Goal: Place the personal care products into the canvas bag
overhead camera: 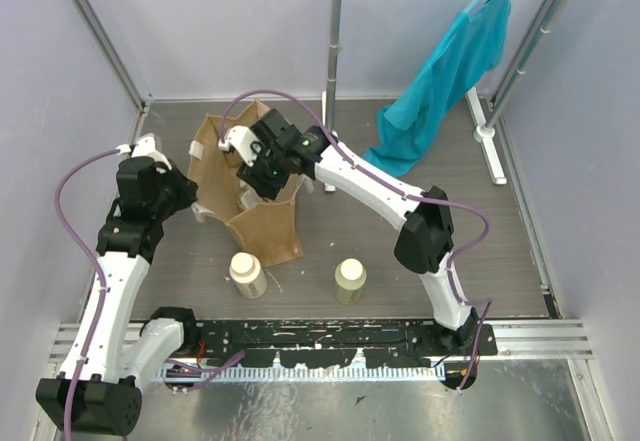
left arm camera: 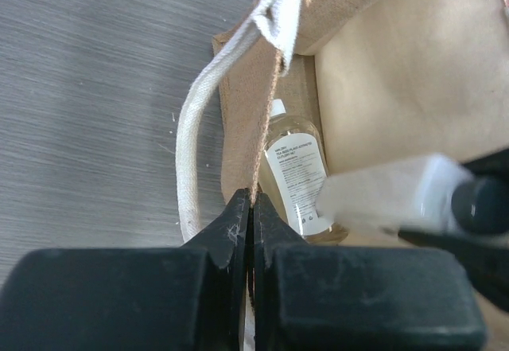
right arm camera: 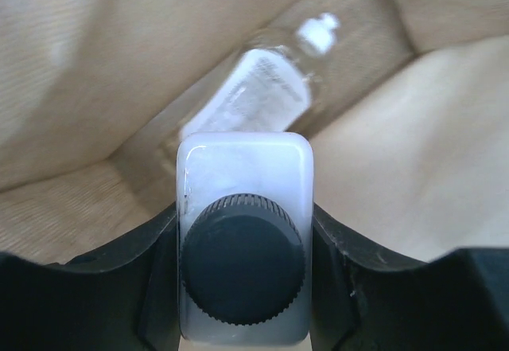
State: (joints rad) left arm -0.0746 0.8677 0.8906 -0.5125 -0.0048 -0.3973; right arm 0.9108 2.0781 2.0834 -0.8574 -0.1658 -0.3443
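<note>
While the left fingers (left arm camera: 231, 232) pinch tight on the rim of the canvas bag (overhead camera: 275, 236) beside its white strap (left arm camera: 199, 128), the right fingers (right arm camera: 342, 255) clamp the white bottle (right arm camera: 243, 164) by its flanks. Its dark cap faces the wrist and its long axis points down into the bag's mouth. Straight beyond it the clear bottle (right arm camera: 266, 88) lies slanted on the bag floor. On the tabletop (overhead camera: 390, 296) just outside stand the cream bottle (overhead camera: 247, 273) and, nearer the right arm, the olive-green bottle (overhead camera: 350, 281).
</note>
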